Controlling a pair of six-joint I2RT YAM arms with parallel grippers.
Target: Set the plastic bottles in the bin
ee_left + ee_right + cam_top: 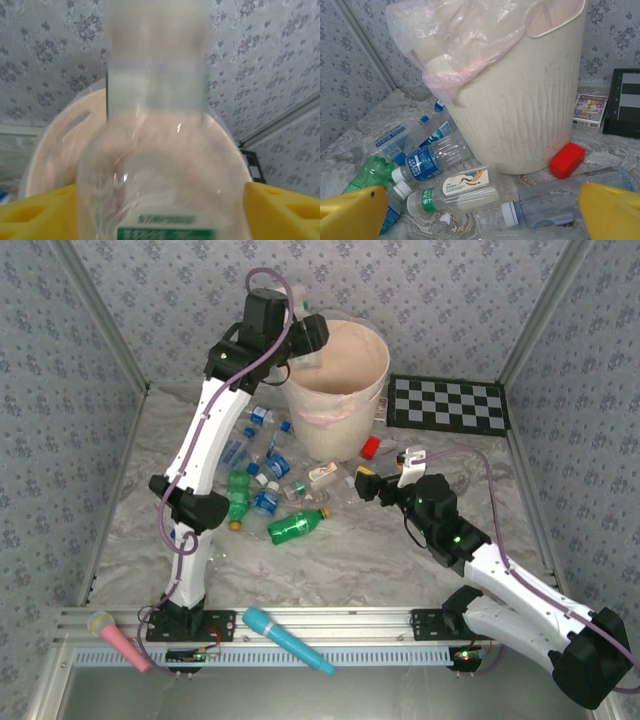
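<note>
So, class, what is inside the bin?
Bare peach inner wall of the bin and its clear liner; a clear bottle hangs over the rim. The bottom is hidden by wall and bottle.

The bin (340, 430) is pale peach; the block (567, 160) is red. The board (447, 405) is black-and-white chequered, the walls (450, 290) grey floral.
</note>
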